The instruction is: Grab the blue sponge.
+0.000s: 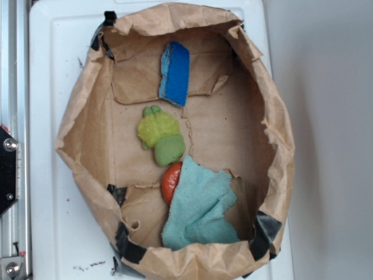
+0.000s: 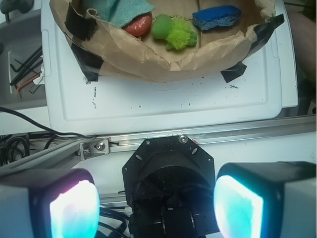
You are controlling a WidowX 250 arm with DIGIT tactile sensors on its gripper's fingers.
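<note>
1. The small royal-blue rectangular foam sponge (image 1: 176, 73) lay up near the far rim of the crumpled brown paper bag (image 1: 265, 122), tipped on its long side, with a paler blue rough layer showing along its left edge.
2. Just below it sat the fuzzy lime-green plush toy (image 1: 161, 136), apart from the sponge by a narrow strip of bare paper.
3. Touching the plush's lower end, a round red-orange ball (image 1: 171, 181) peeked out; its right half was hidden under the pale teal terry cloth (image 1: 200, 209), so its full shape could not be made out.
4. The cloth filled the bag's near corner and its lower edge was lost behind the folded paper rim.
5. The bag rested on a white plastic tray (image 1: 49, 87), patched with strips of black tape (image 1: 130, 248) at the rim.
6. From the wrist view, the gripper (image 2: 156, 206) hung well off the bag, beyond the tray's edge and above a metal rail (image 2: 198, 136).
7. Its two glowing cyan fingertips (image 2: 74, 210) stood wide apart with nothing between them; both were cut off by the bottom of the frame.
8. There the sponge (image 2: 217, 17) showed whole, near the top edge, beyond the bag's rim.
</note>
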